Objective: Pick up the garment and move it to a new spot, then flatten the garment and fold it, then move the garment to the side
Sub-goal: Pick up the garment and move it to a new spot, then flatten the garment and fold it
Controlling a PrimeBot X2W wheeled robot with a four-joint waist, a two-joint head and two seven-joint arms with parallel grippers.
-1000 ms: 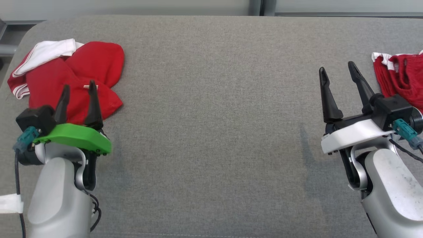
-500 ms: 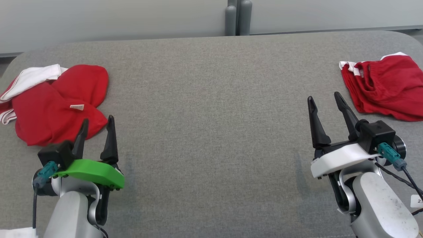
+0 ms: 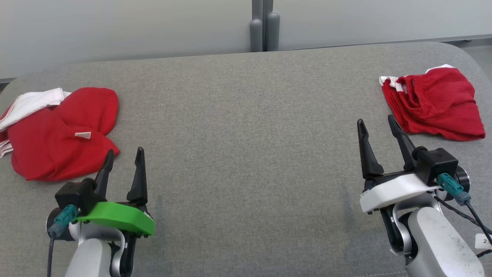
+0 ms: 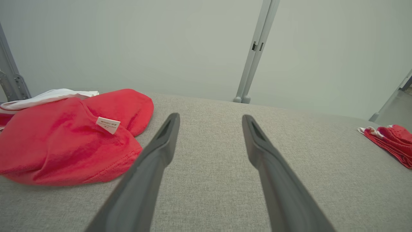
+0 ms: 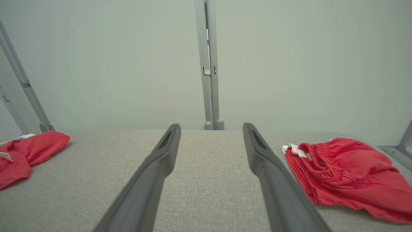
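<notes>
Far left of the grey surface [image 3: 246,127] we see a crumpled red garment [image 3: 57,146]. It has a white part [image 3: 32,104] at its far left edge and a small white label [image 3: 83,135] on top. Just right of it and nearer the robot is the left hand [image 3: 125,152], fingers spread and holding nothing. Its left fingertip sits close to the garment's near edge; it is held above the surface and doesn't touch. In the left wrist view both fingers are over bare surface, with the garment off to their left. The middle of the surface is bare fabric, and a grey post [image 3: 261,29] stands behind it. Right side has the right hand [image 3: 375,120], also spread and empty. Near its right fingertip but apart from it, red shorts [image 3: 434,102] with white trim lie bunched at the far right corner.
</notes>
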